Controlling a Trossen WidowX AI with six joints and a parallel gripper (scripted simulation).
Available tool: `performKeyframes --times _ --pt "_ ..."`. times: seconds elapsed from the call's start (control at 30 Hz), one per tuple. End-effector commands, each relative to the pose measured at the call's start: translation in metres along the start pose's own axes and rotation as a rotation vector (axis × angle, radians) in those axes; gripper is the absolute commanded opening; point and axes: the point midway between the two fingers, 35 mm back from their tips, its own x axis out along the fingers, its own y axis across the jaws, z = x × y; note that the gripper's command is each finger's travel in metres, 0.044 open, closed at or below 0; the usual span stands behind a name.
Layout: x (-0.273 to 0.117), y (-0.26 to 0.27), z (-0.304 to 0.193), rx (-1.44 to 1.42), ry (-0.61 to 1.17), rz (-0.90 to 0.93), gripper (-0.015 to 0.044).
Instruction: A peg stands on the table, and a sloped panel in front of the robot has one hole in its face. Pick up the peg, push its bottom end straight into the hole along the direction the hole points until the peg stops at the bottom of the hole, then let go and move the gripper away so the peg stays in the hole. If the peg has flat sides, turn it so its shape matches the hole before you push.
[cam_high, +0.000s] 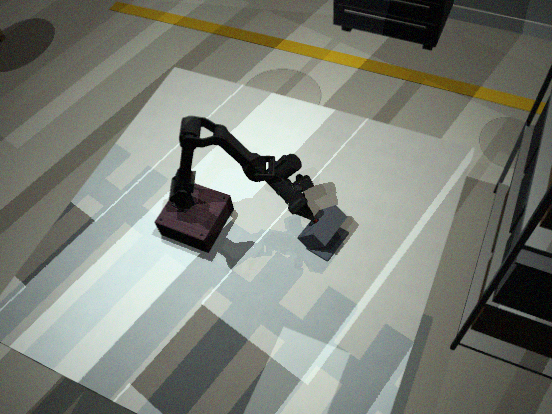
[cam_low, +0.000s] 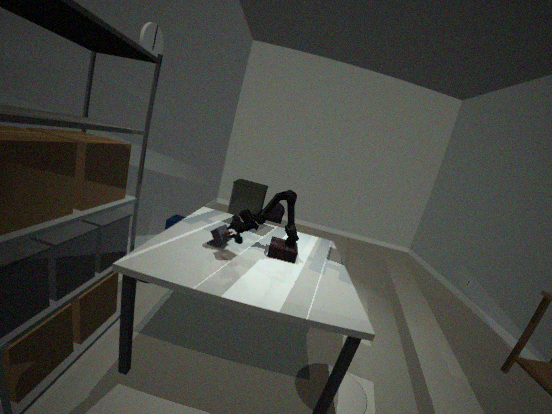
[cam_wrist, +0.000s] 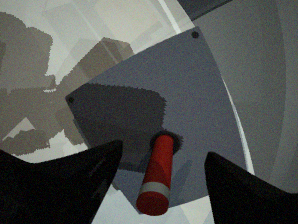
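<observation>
A red round peg (cam_wrist: 161, 167) (cam_high: 315, 220) with a pale grey band near its outer end stands in the hole (cam_wrist: 176, 142) of the blue-grey sloped panel (cam_wrist: 200, 90) (cam_high: 327, 224) (cam_low: 218, 236). The peg leans out towards the wrist camera, and a good length of it shows outside the face. How deep its bottom end sits is hidden. My gripper (cam_wrist: 164, 153) is open. Its two black fingers stand on either side of the peg, with a gap on each side in the wrist view. In the top and exterior views the fingers are small and dark, close to the panel.
The arm's dark red base block (cam_high: 192, 217) (cam_low: 283, 250) stands on the table (cam_high: 400, 165) (cam_low: 250, 295), behind the gripper. A shelf rack (cam_low: 142, 165) stands beside the table, and a dark cabinet (cam_high: 390, 17) shows beyond it.
</observation>
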Motion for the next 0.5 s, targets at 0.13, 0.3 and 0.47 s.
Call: performKeyframes --times 0.13,0.3,0.47 --pt "-0.004 0.0 0.001 -0.001 0.001 0.001 0.044" --pt "-0.011 0.0 0.002 -0.001 0.001 0.002 0.044" --pt "-0.017 0.0 0.003 -0.001 0.001 0.003 0.044"
